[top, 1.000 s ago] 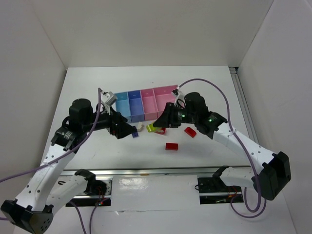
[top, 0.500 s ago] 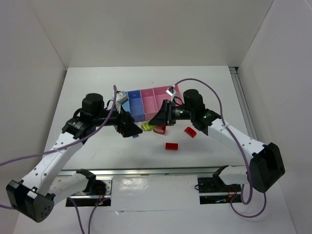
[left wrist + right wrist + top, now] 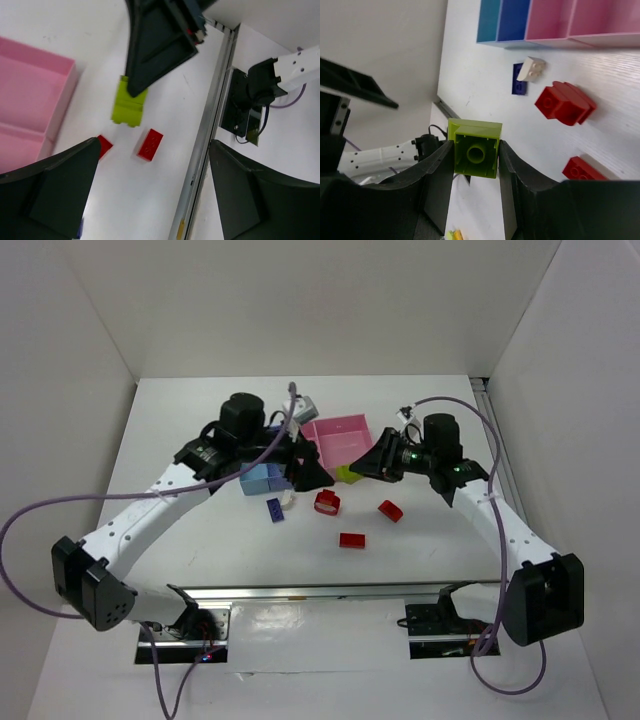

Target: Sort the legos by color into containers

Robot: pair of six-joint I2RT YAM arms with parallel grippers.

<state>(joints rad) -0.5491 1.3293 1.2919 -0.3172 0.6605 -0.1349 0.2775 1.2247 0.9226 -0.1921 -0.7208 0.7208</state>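
Note:
My right gripper (image 3: 358, 468) is shut on the lime green lego (image 3: 346, 474) and holds it above the table at the front edge of the pink bin (image 3: 340, 432). In the right wrist view the lime lego (image 3: 475, 152) sits between my fingers (image 3: 440, 170). My left gripper (image 3: 308, 468) is open and empty, hovering over the bins close to the right gripper. Red legos (image 3: 327, 502) (image 3: 390, 510) (image 3: 351, 540), a dark blue lego (image 3: 274, 510) and a whitish lego (image 3: 290, 497) lie in front of the bins. The light blue bin (image 3: 257, 480) shows under the left arm.
The left arm covers most of the blue bins. The row of bins (image 3: 547, 20) runs along the top of the right wrist view. A metal rail (image 3: 320, 592) lines the table's near edge. White walls stand at the left, back and right.
The right gripper has carried the lime lego right, toward the pink bin. The left arm has swung right and forward over the bins.

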